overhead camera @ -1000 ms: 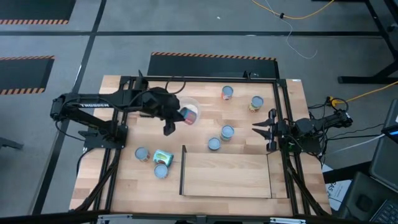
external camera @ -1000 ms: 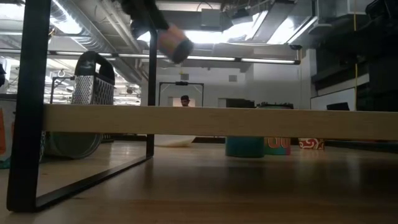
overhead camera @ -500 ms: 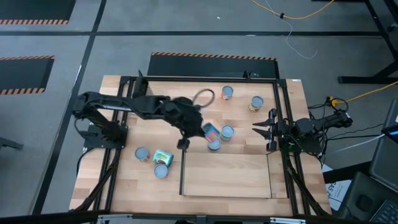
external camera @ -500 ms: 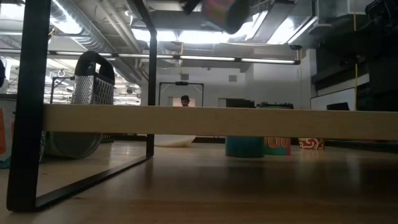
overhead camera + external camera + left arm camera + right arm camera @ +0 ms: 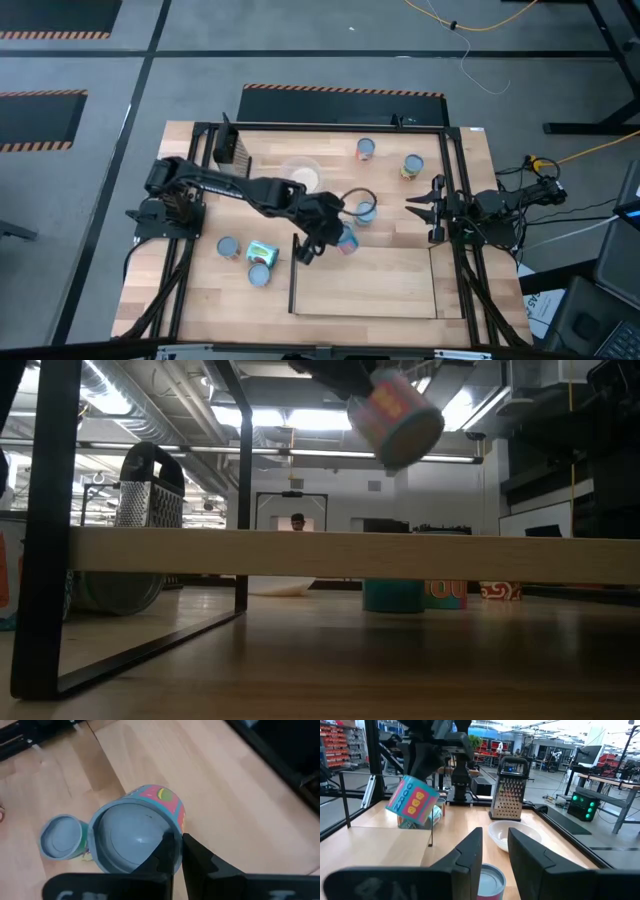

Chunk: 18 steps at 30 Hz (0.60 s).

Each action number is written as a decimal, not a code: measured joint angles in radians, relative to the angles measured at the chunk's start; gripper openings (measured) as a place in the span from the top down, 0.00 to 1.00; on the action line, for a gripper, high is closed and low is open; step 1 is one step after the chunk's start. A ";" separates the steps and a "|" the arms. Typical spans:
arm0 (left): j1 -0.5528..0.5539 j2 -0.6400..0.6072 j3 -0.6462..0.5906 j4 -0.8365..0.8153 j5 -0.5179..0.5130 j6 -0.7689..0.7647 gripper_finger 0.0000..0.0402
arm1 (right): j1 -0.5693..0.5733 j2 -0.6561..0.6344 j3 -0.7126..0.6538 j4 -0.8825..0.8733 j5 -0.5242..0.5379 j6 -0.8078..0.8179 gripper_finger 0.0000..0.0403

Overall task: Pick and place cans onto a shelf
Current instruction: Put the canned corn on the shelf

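Left gripper (image 5: pixel 330 238): clamped on the rim of a pink-and-teal can (image 5: pixel 346 240); one finger sits inside the rim and one outside, as the left wrist view shows; the can (image 5: pixel 135 832) hangs tilted, clear of the wood
Carried can, place: aloft over the far edge of the shelf (image 5: pixel 365 282), near its left corner; in the low view it (image 5: pixel 395 415) floats well above the shelf board (image 5: pixel 320 554)
Shelf: bare light-wood panel with a dark rim; no can stands on it yet
Right gripper (image 5: pixel 432 208): waiting at the right edge of the table; fingers apart, holding nothing; a can top (image 5: pixel 487 881) lies just beyond its fingertips
Other cans: two (image 5: pixel 364 149) near the far edge; one (image 5: pixel 365 211) just beyond the carried can; three (image 5: pixel 258 264) at the near left, one of them lying on its side
Clutter: clear bowl (image 5: pixel 303 176) and a grater (image 5: pixel 231 149) at the far left
Step in hand: carry phase, I'd judge; the first can is travelling to the shelf
Next move: bring the can further over the panel; level it so its base faces down; lower it until it rests; only then part the fingers
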 joint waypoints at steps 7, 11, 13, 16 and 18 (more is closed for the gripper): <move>-0.051 0.035 0.000 -0.071 -0.087 0.153 0.97 | 0.000 0.000 0.000 -0.009 0.000 0.002 0.76; -0.072 0.055 -0.001 -0.073 -0.087 0.227 0.97 | 0.000 0.000 0.000 -0.009 0.000 0.005 0.76; -0.080 0.060 -0.002 -0.074 -0.087 0.229 0.97 | 0.000 0.000 0.000 -0.008 0.000 0.006 0.76; -0.087 0.071 0.001 -0.069 -0.082 0.228 0.97 | 0.000 0.000 0.000 0.000 0.000 0.008 0.76; -0.088 0.080 -0.001 -0.057 -0.075 0.235 0.97 | 0.000 0.000 0.000 0.007 -0.003 0.028 0.76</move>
